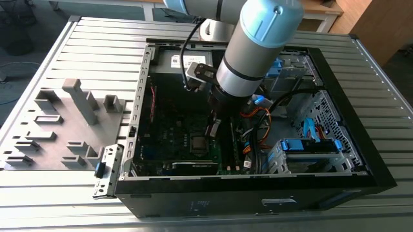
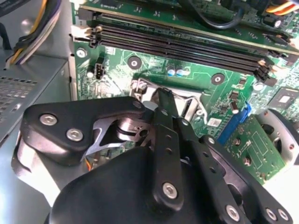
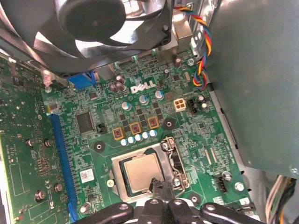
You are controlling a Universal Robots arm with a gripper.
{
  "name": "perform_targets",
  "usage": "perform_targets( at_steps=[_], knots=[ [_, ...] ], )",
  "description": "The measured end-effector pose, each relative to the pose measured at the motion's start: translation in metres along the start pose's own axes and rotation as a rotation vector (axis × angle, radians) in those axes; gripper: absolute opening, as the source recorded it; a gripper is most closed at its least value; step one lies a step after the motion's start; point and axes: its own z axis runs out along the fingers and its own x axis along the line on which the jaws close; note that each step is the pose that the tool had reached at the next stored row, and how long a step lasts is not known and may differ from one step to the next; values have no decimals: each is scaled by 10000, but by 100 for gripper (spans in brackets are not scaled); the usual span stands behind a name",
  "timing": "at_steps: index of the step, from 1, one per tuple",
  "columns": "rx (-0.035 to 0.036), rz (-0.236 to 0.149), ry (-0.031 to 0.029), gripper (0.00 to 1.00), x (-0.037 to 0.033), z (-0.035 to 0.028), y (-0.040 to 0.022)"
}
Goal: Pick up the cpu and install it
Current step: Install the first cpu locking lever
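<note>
Gripper (image 3: 161,195): hovering low inside the open computer case (image 1: 361,159), fingertips drawn close together over one edge of the cpu (image 3: 142,170) in the first wrist view; pinching the chip's rim or merely meeting above it, cannot tell. Cpu: lying flat and square within the metal socket frame (image 3: 122,161) on the green motherboard (image 3: 154,126), silver lid facing up, looking seated rather than carried. Handling, judged: being light, thin, rigid and smooth-topped, likely slipping under a loose pinch; underside contacts being fragile, so calling for hold at two opposite edges only, kept level, never pressing on the faces. Surrounding: memory slots (image 2: 177,44) running beside the socket in the second wrist view; cooling fan (image 3: 98,23) hanging near; coloured wires (image 3: 203,51) trailing along the case wall.
</note>
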Motion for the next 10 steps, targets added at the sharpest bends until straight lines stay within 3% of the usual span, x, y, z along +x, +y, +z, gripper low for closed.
perform_targets(
  at_steps=[10],
  knots=[
    [-8,2,7,11,103,69,-50]
  ],
)
